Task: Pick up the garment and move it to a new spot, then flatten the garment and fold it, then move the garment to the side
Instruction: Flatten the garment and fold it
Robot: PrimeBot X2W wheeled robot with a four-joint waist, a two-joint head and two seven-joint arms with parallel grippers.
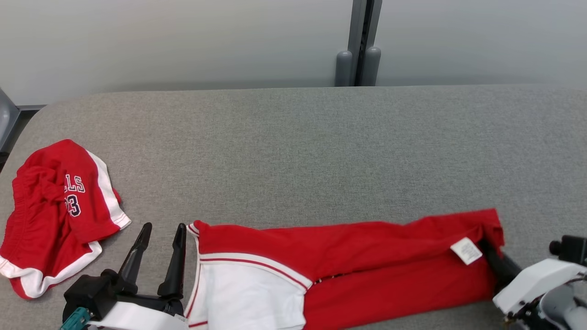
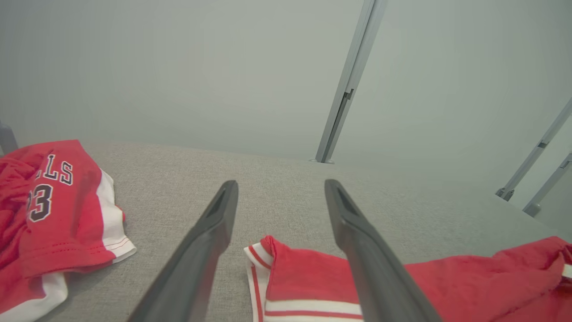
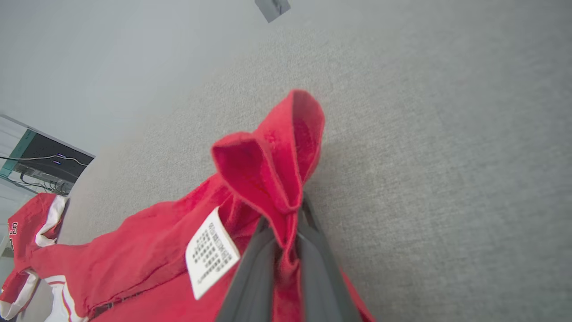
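Pinching the garment point(image 1: 367, 256) at its right end: right gripper point(image 3: 288, 220) is closed on a bunched red corner, cloth squeezed between both fingers point(image 3: 254, 268) and sticking up past the tips, white care label point(image 1: 466, 250) just beside the pinch. Left gripper point(image 1: 164, 228) has its jaws spread wide and holds nothing, parked just left of the garment's white-trimmed left end; can't tell if it touches the cloth. Garment lies stretched left to right along the near edge of the grey table point(image 1: 298, 151), red on top, white panel with a red stripe at near left, its lower edge cut off in the head view. Further left, a second red piece point(image 1: 59, 215) with white trim and dark lettering sits crumpled, apart from the garment. Past the table's far edge: pale wall point(image 1: 183, 41), grey upright post point(image 1: 362, 46)
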